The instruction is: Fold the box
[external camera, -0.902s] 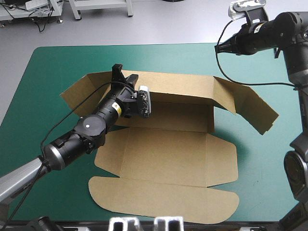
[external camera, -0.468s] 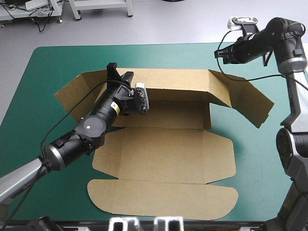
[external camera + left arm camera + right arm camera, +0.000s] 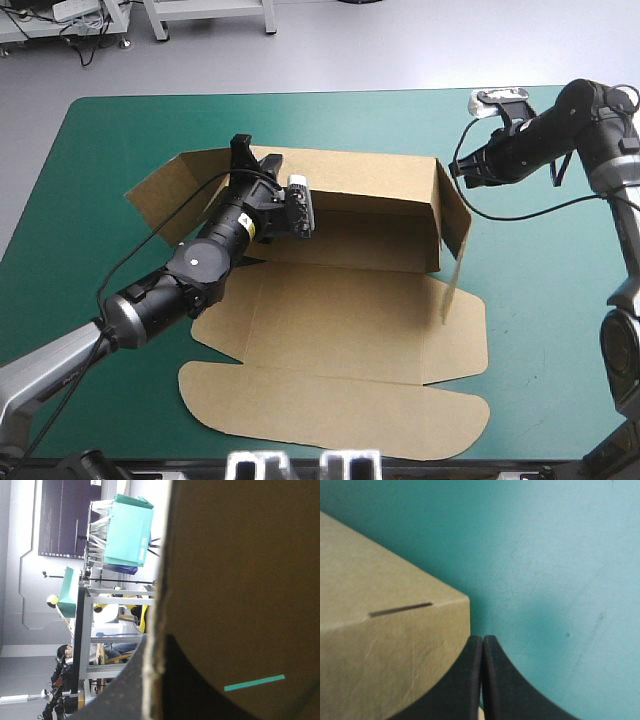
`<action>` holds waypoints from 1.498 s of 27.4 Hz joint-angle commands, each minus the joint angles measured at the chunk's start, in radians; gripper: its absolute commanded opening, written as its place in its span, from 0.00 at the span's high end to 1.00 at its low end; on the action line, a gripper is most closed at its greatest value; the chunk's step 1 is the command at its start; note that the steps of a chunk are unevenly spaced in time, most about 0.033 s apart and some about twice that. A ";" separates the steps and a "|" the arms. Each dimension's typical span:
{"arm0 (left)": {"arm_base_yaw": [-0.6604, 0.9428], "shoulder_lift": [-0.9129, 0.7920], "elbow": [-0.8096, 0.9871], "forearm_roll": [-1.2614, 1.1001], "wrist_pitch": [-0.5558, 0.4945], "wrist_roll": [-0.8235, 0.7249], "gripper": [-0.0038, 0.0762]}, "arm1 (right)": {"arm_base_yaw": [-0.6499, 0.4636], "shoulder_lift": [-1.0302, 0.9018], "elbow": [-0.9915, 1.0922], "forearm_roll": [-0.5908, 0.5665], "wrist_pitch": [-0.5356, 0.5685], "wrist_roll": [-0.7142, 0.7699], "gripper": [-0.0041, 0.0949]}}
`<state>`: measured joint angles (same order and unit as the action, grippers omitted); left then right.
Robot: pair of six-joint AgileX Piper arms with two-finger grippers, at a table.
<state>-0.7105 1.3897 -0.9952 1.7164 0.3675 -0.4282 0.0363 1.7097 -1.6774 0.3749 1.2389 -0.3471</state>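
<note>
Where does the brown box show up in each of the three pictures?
High view: the box lies mid-table, back wall raised.
Left wrist view: its wall, close up, edge between the left fingers.
Right wrist view: one corner, beside the shut right fingers.
Shared landmark: the teal-green cover.

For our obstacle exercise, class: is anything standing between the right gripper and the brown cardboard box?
Nothing visible does. The right gripper, shut, sits right beside a raised corner of the brown cardboard box, with only bare teal-green table cover on its other side.
</note>
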 commanded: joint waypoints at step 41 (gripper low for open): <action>-0.004 0.076 -0.066 -0.103 0.106 0.118 0.93 | 0.004 -0.347 0.550 0.454 -0.255 -0.683 0.98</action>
<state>-0.7123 1.4887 -1.0277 1.6040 0.4536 -0.3050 0.0363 1.3965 -1.0961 0.7879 0.9634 -1.0196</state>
